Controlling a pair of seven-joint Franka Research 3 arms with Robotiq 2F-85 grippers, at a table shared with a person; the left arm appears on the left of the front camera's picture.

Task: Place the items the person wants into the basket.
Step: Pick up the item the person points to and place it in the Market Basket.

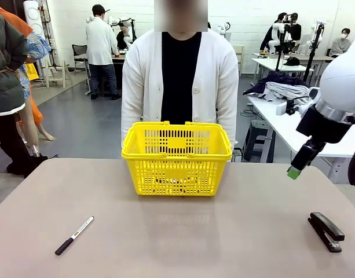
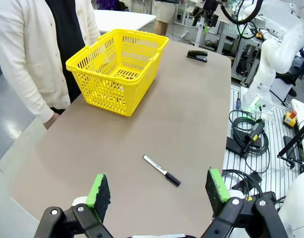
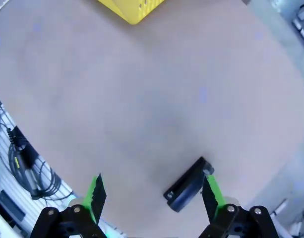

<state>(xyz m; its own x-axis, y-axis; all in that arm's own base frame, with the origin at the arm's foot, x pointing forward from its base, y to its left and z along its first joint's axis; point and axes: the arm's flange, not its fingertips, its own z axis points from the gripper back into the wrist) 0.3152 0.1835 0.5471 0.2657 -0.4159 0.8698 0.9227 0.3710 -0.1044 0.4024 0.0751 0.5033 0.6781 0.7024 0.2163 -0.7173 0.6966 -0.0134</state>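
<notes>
Left gripper (image 2: 159, 191) is hanging over the near part of the table (image 1: 183, 231) with its green pads spread wide, holding nothing. Right gripper (image 3: 154, 193) is the same deal, jaws fully apart and empty, sitting above the right side of the table with the black stapler (image 3: 187, 184) just below it. In the front view you only catch 1 green pad tip of it (image 1: 293, 172), well above the tabletop.

The yellow basket (image 1: 176, 157) stands upright at the far middle of the table, right in front of the person (image 1: 178, 81), whose white cardigan is just behind its rim. Handles are folded down on the rim.

Other stuff: 1 white-barrelled marker (image 1: 73, 235) with a black cap lying at the near left, and 1 stapler (image 1: 326, 230) at the near right, both well apart from the basket. Nothing sits between either of them and the basket, just bare table.

It looks dark low in the basket, seen through the lattice, but I can't make out what that is, or whether there's anything in there at all. The person's hands are hidden behind the basket and table edge.
</notes>
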